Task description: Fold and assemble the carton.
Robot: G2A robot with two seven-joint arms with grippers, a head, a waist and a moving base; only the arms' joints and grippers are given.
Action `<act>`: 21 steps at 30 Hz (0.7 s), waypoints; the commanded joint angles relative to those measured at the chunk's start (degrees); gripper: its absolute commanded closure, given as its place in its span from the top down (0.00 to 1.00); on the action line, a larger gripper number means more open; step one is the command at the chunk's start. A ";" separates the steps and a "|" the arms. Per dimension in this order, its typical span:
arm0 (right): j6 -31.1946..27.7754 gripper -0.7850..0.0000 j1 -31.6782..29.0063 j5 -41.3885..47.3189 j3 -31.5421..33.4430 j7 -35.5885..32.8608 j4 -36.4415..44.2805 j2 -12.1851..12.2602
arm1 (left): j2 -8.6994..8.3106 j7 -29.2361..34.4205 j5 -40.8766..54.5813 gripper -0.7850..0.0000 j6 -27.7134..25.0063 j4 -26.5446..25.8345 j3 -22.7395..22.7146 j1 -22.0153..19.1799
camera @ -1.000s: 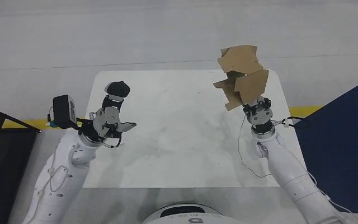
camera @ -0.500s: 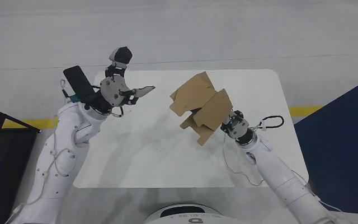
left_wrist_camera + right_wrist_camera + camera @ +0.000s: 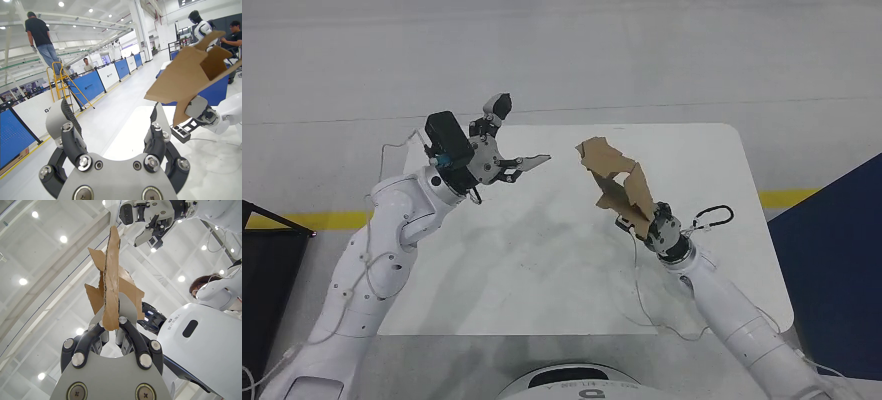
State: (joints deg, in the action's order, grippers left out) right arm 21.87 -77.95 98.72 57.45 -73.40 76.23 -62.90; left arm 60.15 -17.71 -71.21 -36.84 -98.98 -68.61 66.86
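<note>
The brown cardboard carton (image 3: 614, 183) is partly unfolded, with loose flaps, and is held up above the white table (image 3: 542, 270) right of centre. My right gripper (image 3: 649, 222) is shut on its lower flap; in the right wrist view the flap's corrugated edge (image 3: 111, 285) runs up out of that gripper (image 3: 111, 322). My left gripper (image 3: 519, 133) hangs open over the table's far left part, a short way left of the carton and not touching it. In the left wrist view its fingers (image 3: 66, 110) stand wide apart, pointing past the carton (image 3: 189, 79).
A thin cable (image 3: 642, 295) trails across the table by the right arm, and a looped cable (image 3: 714, 214) sits near its wrist. The right gripper's camera shows below the carton. A blue panel (image 3: 842, 250) stands off the table's right edge.
The right arm swung the carton from the far right corner in toward the centre. The left arm moved to the far side toward the carton, its gripper staying open.
</note>
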 commanded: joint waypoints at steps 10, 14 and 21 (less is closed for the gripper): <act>-1.09 0.00 1.48 -6.18 -2.00 3.86 -1.77 -1.28 | 1.44 4.27 0.52 1.00 1.19 -0.16 5.40 -3.87; -1.76 0.00 1.52 -8.49 -1.82 4.16 -2.29 -1.44 | 1.75 5.89 1.28 1.00 0.41 0.54 6.42 -4.56; -1.16 0.00 1.68 -11.62 -1.27 4.26 -2.85 -1.57 | 2.14 8.70 1.98 1.00 -4.48 1.35 8.78 -5.70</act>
State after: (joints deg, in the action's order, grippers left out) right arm 20.65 -76.30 87.36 56.07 -69.15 73.49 -64.45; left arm 62.28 -9.43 -69.21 -40.42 -97.79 -60.04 61.24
